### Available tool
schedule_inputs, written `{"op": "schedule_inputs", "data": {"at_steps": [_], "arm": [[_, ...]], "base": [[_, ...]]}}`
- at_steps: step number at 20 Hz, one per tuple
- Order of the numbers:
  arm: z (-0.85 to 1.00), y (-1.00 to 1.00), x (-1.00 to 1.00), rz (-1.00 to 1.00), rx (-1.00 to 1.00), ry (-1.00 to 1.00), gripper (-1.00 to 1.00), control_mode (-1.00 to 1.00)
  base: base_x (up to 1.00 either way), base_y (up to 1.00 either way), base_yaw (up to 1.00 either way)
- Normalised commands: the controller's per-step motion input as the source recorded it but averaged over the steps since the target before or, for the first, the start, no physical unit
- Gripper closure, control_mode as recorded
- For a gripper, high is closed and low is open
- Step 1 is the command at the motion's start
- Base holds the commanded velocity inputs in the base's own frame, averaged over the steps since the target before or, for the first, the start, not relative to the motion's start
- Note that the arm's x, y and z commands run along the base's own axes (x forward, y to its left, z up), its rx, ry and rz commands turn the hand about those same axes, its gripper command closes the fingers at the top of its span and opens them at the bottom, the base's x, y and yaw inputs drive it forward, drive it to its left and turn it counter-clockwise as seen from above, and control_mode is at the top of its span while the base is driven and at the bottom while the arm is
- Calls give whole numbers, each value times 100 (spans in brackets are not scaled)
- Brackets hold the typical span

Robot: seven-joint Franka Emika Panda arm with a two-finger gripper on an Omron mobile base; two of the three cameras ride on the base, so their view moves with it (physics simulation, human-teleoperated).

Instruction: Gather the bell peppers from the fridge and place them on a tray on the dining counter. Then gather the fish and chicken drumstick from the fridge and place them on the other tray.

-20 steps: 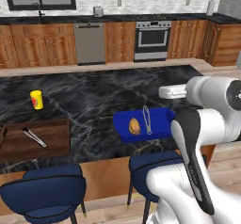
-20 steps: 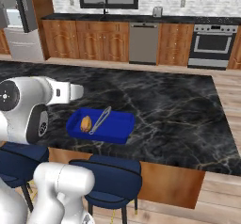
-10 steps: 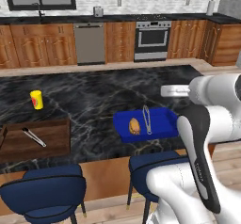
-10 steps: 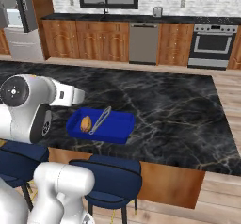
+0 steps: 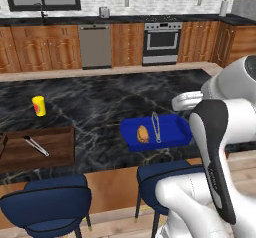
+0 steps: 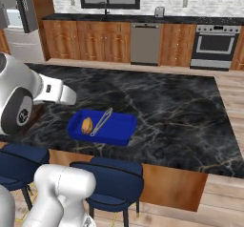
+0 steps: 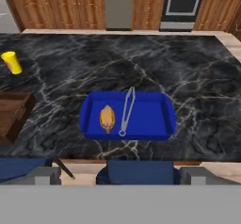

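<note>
A blue tray sits on the black marble dining counter near its front edge. In it lie an orange-brown chicken drumstick on the left and metal tongs in the middle. The same tray and drumstick show in the left base view, and again tray and drumstick in the right base view. My gripper hangs open and empty above the counter's front edge, short of the tray. The bell peppers and the fish are out of view.
A wooden tray with small tongs lies left of the blue one. A yellow cup stands behind it. Blue stools stand under the counter edge. The fridge is at the far left.
The arm's upper links have shifted slightly. The gripper stays open, and the blue tray, drumstick and tongs have not moved.
</note>
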Motion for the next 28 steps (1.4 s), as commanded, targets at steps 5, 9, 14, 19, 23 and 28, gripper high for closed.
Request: {"op": "schedule_inputs", "data": {"at_steps": [5, 9, 14, 19, 23, 28], "arm": [[-23, 0, -51, 0, -6, 1, -100, -100], [-37, 0, -35, 0, -1, -2, -100, -100], [-8, -2, -26, 0, 0, 0, -100, -100], [5, -22, -15, 0, 11, 0, -100, -100], [0, -6, -4, 0, 3, 0, -100, -100], [0, 0, 0, 0, 0, 0, -100, -100]], "base": [[0, 0, 0], [0, 0, 0], [0, 0, 0], [0, 0, 0], [0, 0, 0], [0, 0, 0]]}}
